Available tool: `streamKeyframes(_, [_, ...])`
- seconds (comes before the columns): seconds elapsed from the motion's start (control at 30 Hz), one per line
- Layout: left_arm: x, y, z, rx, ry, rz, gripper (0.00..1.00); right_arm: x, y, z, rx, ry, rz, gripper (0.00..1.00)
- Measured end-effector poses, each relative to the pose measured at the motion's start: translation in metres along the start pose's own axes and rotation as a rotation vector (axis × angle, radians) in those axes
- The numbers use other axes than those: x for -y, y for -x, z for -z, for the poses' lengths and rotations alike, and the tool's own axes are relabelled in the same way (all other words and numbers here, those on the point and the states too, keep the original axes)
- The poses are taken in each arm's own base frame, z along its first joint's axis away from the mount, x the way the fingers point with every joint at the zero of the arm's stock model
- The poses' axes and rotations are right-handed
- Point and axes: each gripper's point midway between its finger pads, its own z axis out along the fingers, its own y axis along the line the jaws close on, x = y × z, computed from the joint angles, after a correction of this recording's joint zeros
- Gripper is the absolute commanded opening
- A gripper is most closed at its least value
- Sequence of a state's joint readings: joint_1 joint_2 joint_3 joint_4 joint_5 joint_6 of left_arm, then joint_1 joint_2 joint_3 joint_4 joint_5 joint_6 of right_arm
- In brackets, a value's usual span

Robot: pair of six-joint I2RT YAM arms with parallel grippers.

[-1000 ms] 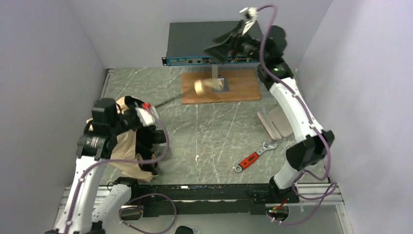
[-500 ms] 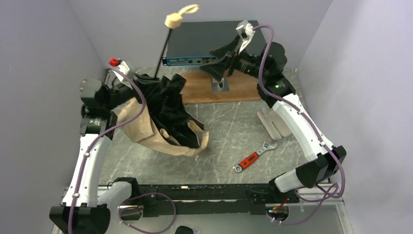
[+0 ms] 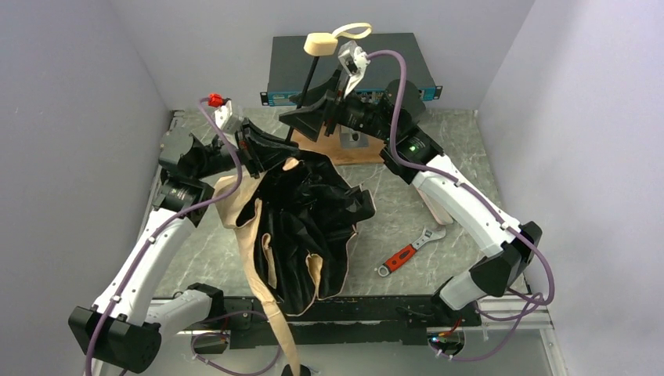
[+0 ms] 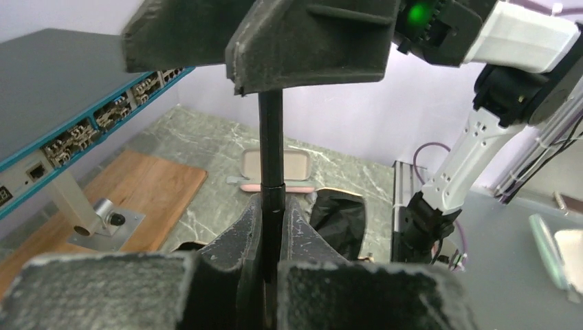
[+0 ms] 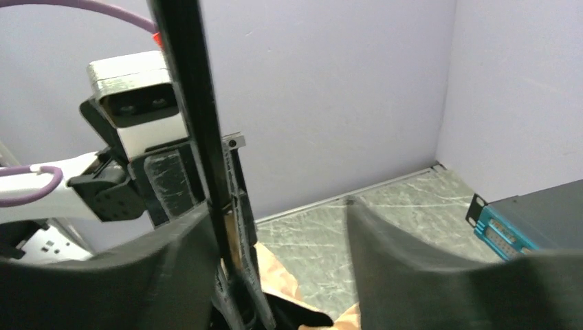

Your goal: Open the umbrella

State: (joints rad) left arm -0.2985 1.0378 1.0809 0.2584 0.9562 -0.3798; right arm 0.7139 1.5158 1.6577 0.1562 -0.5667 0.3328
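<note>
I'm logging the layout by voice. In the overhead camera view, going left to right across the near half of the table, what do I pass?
left arm → umbrella, its fabric hanging loose → red-handled wrench → right arm's base

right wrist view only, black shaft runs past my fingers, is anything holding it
Observer: Yes. The left fingers are shut on the shaft, lower down.
Operator: is the canopy spread
Observer: No. The canopy hangs limp between the arms, black lining out.
Operator: where's the knob
Observer: Beyond the right fingers, at the shaft's far end. The knob is up in the air, its loop free.
</note>
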Motion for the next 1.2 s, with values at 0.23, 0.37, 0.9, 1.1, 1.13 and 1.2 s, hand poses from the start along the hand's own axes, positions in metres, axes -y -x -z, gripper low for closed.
streamKeyframes(0.23, [-0.015, -0.004, 0.0, 0.0, 0.056, 0.035, 0.99, -0.002, -0.001, -0.012, -0.013, -0.022, -0.035, 0.0])
streamKeyframes(0.37, [-0.045, -0.006, 0.029, -0.042, 0.189, 0.055, 1.0, 0.05, -0.013, 0.008, -0.092, -0.219, -0.017, 0.0])
streamKeyframes(0.9, [-0.092, -0.024, 0.098, -0.167, 0.506, 0.164, 1.0, 0.071, -0.147, 0.04, -0.454, -0.42, -0.09, 0.0])
streamKeyframes(1.1, [-0.061, -0.034, 0.093, -0.182, 0.378, 0.091, 1.0, 0.129, -0.092, 0.11, -0.338, -0.615, -0.019, 0.0])
streamKeyframes(1.13, [-0.052, -0.037, 0.09, -0.185, 0.347, 0.053, 0.99, 0.124, -0.083, 0.11, -0.321, -0.608, 0.008, 0.0])
streamKeyframes(1.2, [-0.031, -0.046, 0.078, -0.2, 0.256, -0.039, 0.92, 0.098, -0.072, 0.09, -0.277, -0.527, 0.051, 0.0])
